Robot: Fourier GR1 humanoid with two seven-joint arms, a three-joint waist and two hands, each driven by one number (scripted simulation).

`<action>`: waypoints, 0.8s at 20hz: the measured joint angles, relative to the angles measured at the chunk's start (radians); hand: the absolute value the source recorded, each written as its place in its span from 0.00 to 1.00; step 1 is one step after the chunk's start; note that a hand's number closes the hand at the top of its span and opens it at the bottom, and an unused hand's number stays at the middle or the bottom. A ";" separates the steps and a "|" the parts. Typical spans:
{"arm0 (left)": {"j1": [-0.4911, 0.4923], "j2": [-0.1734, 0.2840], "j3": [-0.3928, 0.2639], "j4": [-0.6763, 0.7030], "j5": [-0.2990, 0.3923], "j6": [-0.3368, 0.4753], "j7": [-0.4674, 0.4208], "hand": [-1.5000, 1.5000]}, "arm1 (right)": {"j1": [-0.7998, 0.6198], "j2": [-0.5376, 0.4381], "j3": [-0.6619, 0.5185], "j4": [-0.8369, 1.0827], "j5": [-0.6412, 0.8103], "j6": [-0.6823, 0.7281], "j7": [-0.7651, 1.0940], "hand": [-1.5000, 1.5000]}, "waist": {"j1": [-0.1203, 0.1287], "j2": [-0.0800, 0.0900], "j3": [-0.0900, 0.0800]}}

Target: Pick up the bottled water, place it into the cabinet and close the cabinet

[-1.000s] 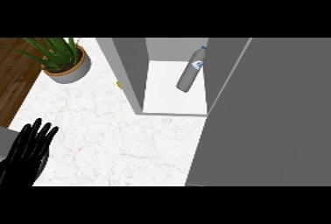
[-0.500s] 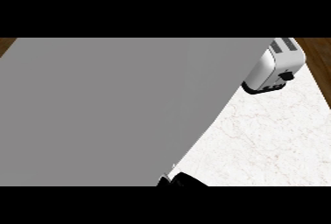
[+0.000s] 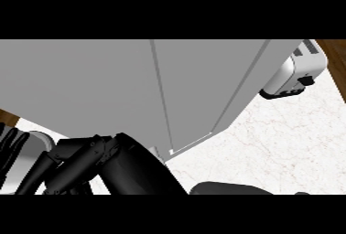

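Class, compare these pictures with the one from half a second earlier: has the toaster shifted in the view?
Yes. The toaster now sits further right and slightly lower, more hidden behind the grey cabinet; this may be the view turning.

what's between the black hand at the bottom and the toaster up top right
In the head view, the grey cabinet fills most of that stretch; its lower corner juts between the hand and the toaster. Right of it lies bare marble counter.
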 measured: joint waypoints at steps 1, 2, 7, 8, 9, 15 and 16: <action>0.003 0.006 0.012 -0.004 0.005 -0.004 0.005 0.00 | -0.034 0.002 -0.006 0.035 -0.035 -0.018 -0.020 1.00 | 0.000 0.001 0.000; 0.015 0.007 0.018 -0.016 0.007 -0.003 0.008 0.00 | -0.055 0.003 -0.023 0.079 -0.068 -0.014 -0.050 1.00 | 0.002 0.003 0.001; 0.047 0.012 0.052 -0.078 0.013 0.019 0.030 0.00 | -0.132 0.007 -0.044 0.200 -0.235 0.131 -0.090 1.00 | -0.003 0.007 0.002; 0.048 0.014 0.063 -0.072 0.017 0.014 0.030 0.00 | -0.139 0.008 -0.051 0.221 -0.269 0.182 -0.092 1.00 | -0.003 0.009 0.002; 0.052 0.016 0.074 -0.066 0.024 0.005 0.031 0.00 | -0.137 0.007 -0.064 0.237 -0.298 0.235 -0.091 1.00 | -0.008 0.009 0.002; 0.111 0.005 0.124 -0.092 0.016 -0.010 0.048 0.00 | -0.111 0.002 -0.139 0.375 -0.371 0.439 -0.133 1.00 | -0.028 0.006 0.002; 0.121 0.003 0.134 -0.101 0.016 -0.014 0.053 0.00 | -0.096 0.003 -0.140 0.397 -0.362 0.457 -0.156 1.00 | -0.030 0.005 0.002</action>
